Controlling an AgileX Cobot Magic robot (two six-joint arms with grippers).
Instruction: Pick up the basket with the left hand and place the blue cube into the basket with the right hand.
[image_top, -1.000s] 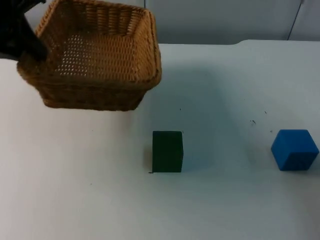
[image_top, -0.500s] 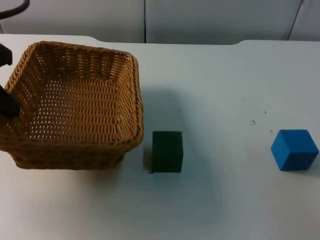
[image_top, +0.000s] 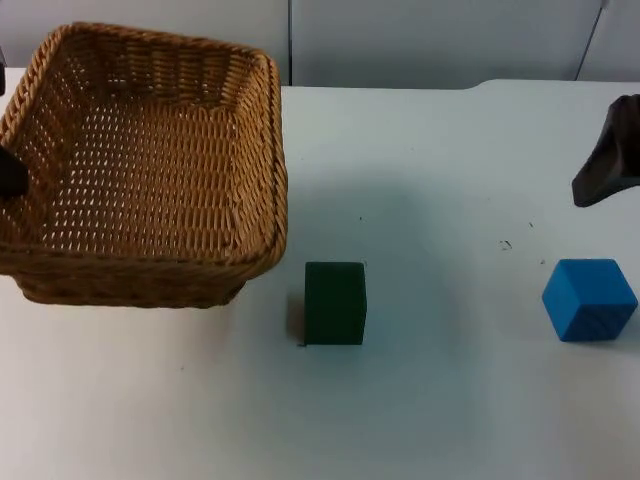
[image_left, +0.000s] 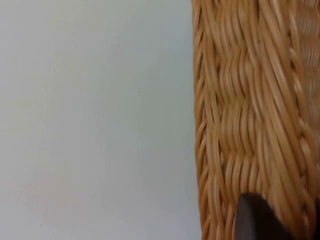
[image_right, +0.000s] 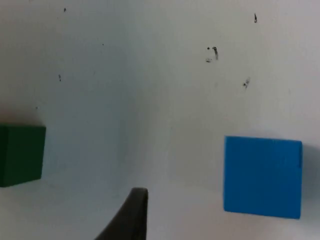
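Over on the white worktop (image_top: 450, 420), the wicker basket (image_top: 150, 170) hangs in the left gripper (image_top: 8, 172), fingers pinching its rim. Green block (image_top: 335, 303) sits mid-worktop; blue cube (image_top: 589, 299) rests below the right gripper (image_top: 608, 165), fingers' state unclear.

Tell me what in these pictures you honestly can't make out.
- Left gripper: in the top view the picture's edge cuts it off at the basket rim, so its grip is unclear.
- Right gripper: cut off by the top view's edge beyond the blue cube; whether it is open or shut is unclear.
- Green block: its left side is cut off in the right wrist view.
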